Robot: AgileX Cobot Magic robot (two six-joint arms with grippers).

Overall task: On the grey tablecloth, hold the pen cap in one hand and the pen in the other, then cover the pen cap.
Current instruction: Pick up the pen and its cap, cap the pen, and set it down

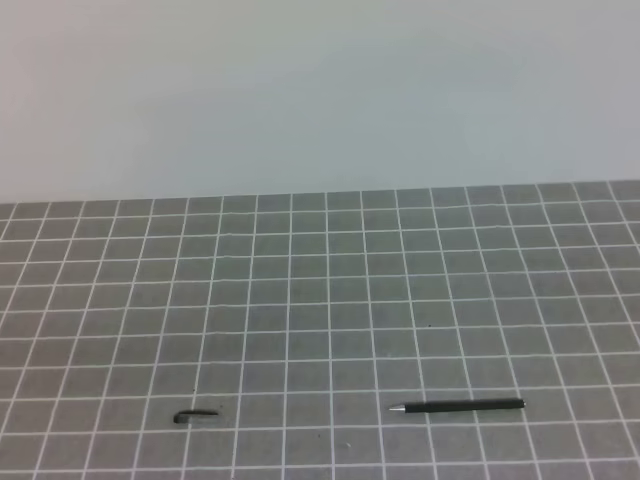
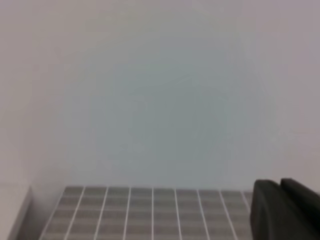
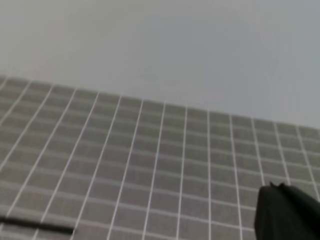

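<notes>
Both grippers sat closed and held nothing, and neither reached into the high view. Only a dark black part of the left gripper point(image 2: 285, 210) showed, at about 4 o'clock in the left wrist view, its two fingers pressed together above the far rows of the grey tablecloth point(image 2: 150, 210), with a plain pale wall filling the rest of that view. Likewise the right gripper point(image 3: 286, 212) showed as a black shape at 4 o'clock in the right wrist view, shut, hanging over the gridded cloth. In the high view the grey tablecloth point(image 1: 320, 300) covered the lower half of the scene, its thin white lines marking small squares, with the pale wall behind it at 12 o'clock. On it the pen point(image 1: 457, 406) lay flat at about 5 o'clock, running almost level from side to side, its small silvery tip pointing toward 9 o'clock. Well apart from it, at about 7 o'clock, the pen cap point(image 1: 196, 416) lay flat too, short and black with a hooked end on its 9 o'clock side. A blurred dark streak at 8 o'clock in the right wrist view was likely the pen point(image 3: 37, 226), though too soft to be sure
</notes>
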